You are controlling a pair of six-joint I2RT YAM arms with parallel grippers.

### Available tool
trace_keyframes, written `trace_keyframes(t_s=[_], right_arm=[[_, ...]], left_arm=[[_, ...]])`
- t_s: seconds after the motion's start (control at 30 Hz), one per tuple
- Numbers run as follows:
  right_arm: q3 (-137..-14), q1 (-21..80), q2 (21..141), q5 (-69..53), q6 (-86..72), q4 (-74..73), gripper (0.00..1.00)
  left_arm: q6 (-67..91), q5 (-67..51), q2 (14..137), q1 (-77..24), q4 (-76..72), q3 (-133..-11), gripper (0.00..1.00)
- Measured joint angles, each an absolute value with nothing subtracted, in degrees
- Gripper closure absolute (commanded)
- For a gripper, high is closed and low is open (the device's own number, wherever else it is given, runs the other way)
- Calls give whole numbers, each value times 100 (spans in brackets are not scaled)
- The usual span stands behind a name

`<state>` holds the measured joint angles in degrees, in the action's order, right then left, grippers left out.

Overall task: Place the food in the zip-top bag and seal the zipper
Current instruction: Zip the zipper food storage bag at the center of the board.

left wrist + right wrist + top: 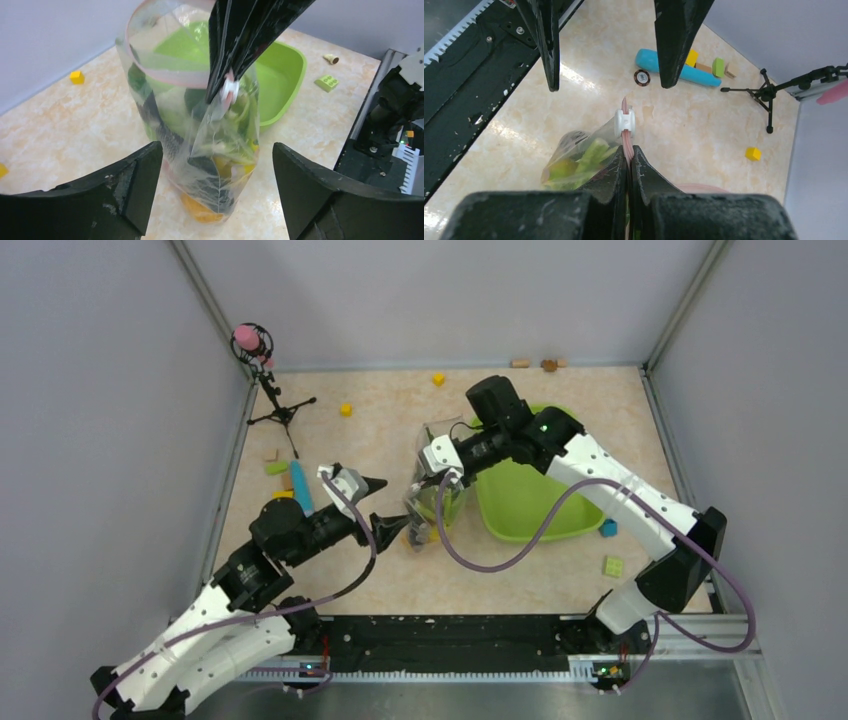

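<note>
Centre of the top view: the bag [430, 505] hangs from the right jaws above the desk [380, 430] beside the tray [520, 502], with food [220, 165] inside. Right jaws are clamped on the zipper [627, 145] next to its slider [625, 122]. Left jaws gape wide just left of the bag.

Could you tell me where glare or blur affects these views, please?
Top external: even light, only soft shadows. Left wrist: the zip-top bag glints, the food inside hazy. Right wrist: glare patches on the table, and the close right claw looks soft.
</note>
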<state>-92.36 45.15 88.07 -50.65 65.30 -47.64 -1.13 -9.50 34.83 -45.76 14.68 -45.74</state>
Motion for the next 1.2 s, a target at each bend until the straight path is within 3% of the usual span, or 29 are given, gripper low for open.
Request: trace_keyframes(t_s=[0.17,0.33,0.4,0.5,0.7,0.8,0.83,0.87,0.97,1.03,1.2], right_arm=[[-9282,4515,8820,-5061,6036,-4759,100],[-9282,4525,8820,-5033,5570,-4707,100],[-9282,4528,8820,-4995,5507,-4678,100],[-9279,4532,8820,-4952,5426,-4639,100],[-9279,4604,8820,-4928,5374,-4628,100],[-9279,4650,8820,-4908,5374,-4628,100],[-9279,4657,8820,-4906,5374,-4630,100],[-9279,4665,8820,-4904,5371,-4630,100],[-9279,4676,8820,-4877,5369,-4624,100],[-9279,4678,8820,-4871,5369,-4613,95],[-9279,4711,8820,-4897,5384,-4560,66]], left_arm=[[10,-760,3282,-4576,939,-3824,14],[80,-727,3599,-4550,314,-3706,23],[134,-770,3653,-4495,23,-3649,33],[176,-869,3649,-4401,-193,-3607,56],[191,-1291,3798,-4248,-351,-3614,73],[189,-1474,3962,-4237,-349,-3634,75],[189,-1520,4003,-4235,-344,-3634,81],[187,-1570,4038,-4235,-342,-3634,97],[204,-1671,4032,-4233,-331,-3634,100],[193,-1712,4021,-4217,-325,-3634,100],[152,-1800,3946,-4206,-274,-3627,100]])
